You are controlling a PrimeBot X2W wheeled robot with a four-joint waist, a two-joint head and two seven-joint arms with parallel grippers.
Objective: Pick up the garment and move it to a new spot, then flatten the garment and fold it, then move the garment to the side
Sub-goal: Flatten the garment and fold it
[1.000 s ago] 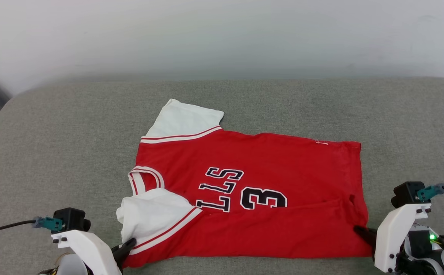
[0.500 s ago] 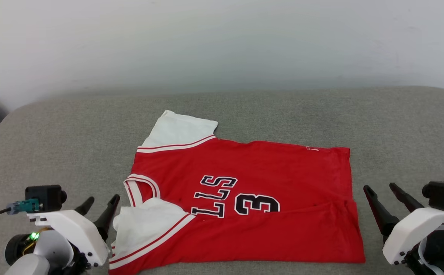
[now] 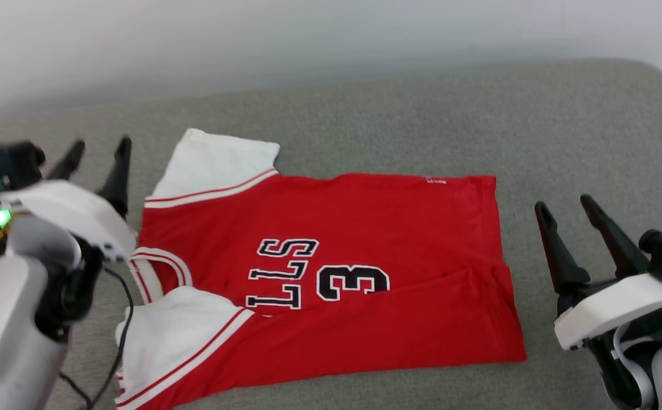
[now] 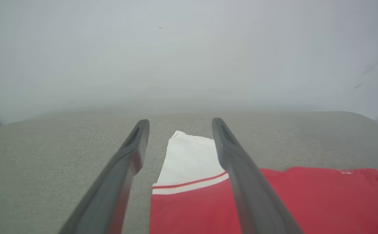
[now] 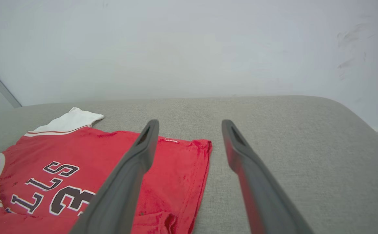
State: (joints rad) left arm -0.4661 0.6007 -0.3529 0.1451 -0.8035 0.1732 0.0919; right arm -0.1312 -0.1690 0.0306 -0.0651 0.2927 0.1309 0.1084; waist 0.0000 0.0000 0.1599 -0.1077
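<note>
The left gripper stands with its two fingers spread wide and nothing between them; it hangs above the grey cushion, just left of the garment's collar end; in the left wrist view the far white sleeve lies ahead of the left gripper, framed by the spread fingers, apart from both. The right gripper is likewise spread and empty; the hem lies near its left finger without touching; in the right wrist view the red cloth lies to the left of the right gripper. The garment rests front up between the two grippers, its letters and number 3 showing; the near sleeve seems folded over the chest, though the wrinkles make that hard to read.
</note>
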